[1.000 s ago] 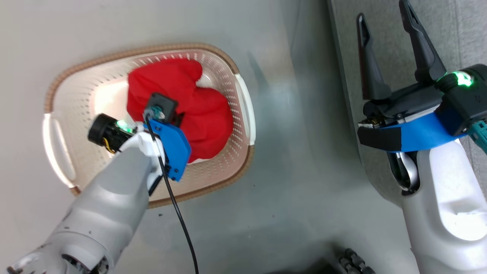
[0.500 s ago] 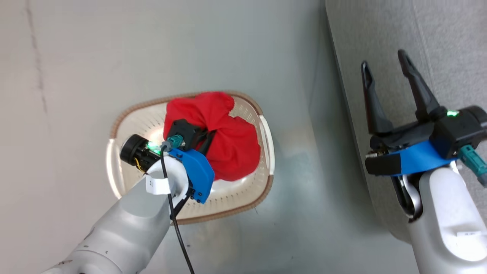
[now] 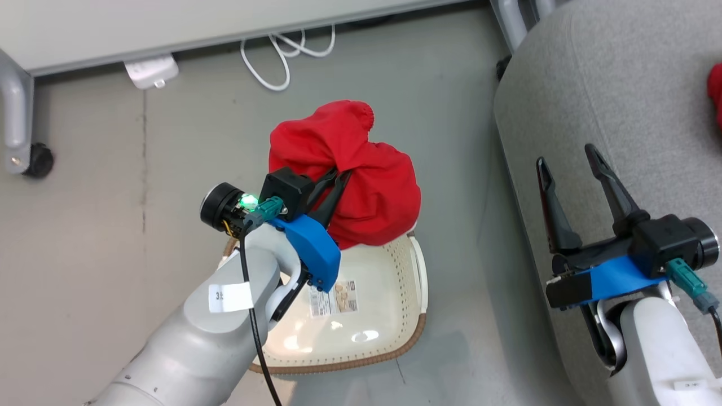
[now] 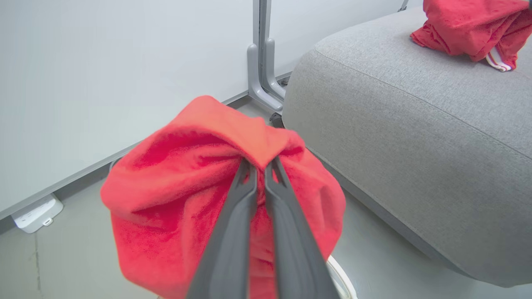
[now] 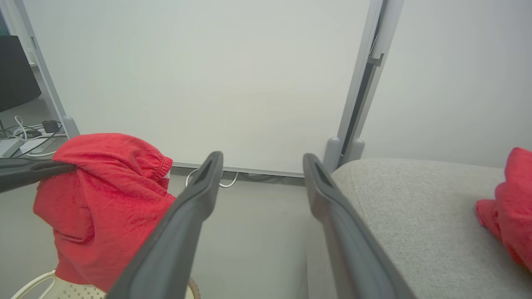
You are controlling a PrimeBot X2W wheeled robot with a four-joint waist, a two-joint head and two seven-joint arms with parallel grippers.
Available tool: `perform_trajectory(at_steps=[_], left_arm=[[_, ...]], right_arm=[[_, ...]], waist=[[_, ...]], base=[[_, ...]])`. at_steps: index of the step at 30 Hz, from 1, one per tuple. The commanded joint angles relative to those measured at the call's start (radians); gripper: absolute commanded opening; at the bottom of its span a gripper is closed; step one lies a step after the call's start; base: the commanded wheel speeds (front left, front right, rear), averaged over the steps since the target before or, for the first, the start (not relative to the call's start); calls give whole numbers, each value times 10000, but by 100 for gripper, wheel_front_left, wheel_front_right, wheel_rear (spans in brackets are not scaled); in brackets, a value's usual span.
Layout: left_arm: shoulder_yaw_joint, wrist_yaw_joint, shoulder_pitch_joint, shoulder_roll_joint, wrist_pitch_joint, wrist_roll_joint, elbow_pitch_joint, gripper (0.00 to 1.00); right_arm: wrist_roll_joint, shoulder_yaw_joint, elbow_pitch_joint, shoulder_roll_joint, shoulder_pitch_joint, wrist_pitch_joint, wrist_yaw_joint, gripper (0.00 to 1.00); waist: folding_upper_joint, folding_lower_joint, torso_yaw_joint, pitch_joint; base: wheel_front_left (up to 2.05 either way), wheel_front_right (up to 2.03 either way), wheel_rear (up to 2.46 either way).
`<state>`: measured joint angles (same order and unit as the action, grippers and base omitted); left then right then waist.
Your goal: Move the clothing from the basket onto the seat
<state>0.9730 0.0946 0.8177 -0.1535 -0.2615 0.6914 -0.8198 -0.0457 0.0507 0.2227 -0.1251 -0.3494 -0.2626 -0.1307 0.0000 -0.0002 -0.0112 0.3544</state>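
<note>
Seat [image 3: 620, 84]: light grey upholstered cushion, on the robot's right in the head view. It was also seen from the left wrist [image 4: 415, 145] and the right wrist [image 5: 415, 207]. A seam ran along its rounded edge.

Floor [image 3: 141, 225]: grey, under everything. A white panel [image 5: 208, 83] stood behind it.

Basket [image 3: 420, 332]: cream, perforated, brown rim, on the floor well apart from the seat. No fabric lay on its visible bottom, which carried a printed label [image 3: 333, 299]. A piece of its rim showed low in the right wrist view [image 5: 37, 288].

Held garment [image 3: 361, 169]: red, bunched, hanging over the basket's far end and short of the seat. Whether its lower edge touched the rim could not be told. A gathered hem showed at its top in the right wrist view [image 5: 104, 207]. From the left wrist [image 4: 174, 187] it draped around the fingers.

Second garment [image 4: 465, 25]: red with striped white trim, lying on top of the seat. It sat at the right edge of the head view [image 3: 716, 93] and of the right wrist view [image 5: 507, 211].

Left gripper [image 3: 338, 177]: fingers nearly together, pinching a fold of the held garment [image 4: 258, 166].

Right gripper [image 3: 566, 155]: fingers spread wide, nothing between them [image 5: 262, 157], over the near edge of the seat.

Small items by the panel: white cable [image 3: 282, 56], power strip [image 3: 151, 70], caster [image 3: 36, 160].
</note>
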Motion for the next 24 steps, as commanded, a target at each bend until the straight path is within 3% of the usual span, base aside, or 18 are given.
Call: perform_trajectory(at_steps=[1, 14, 24], left_arm=[[-234, -66, -220, -30, -49, -269, 341, 0], [-1407, -219, -610, 255, -51, -1271, 2008, 0], [-1652, -240, -729, 444, -51, -1447, 2588, 0]], right_arm=[[-53, -30, 71, -14, 295, -34, -1, 100], [-113, -113, 297, 87, 1243, -34, -1, 100], [-113, -240, 331, 164, 1892, -34, -1, 100]], waist=[[0, 2, 177, -601], [0, 2, 410, -2277], [0, 2, 504, -3089]], base=[[0, 0, 0], [0, 0, 0], [0, 0, 0]])
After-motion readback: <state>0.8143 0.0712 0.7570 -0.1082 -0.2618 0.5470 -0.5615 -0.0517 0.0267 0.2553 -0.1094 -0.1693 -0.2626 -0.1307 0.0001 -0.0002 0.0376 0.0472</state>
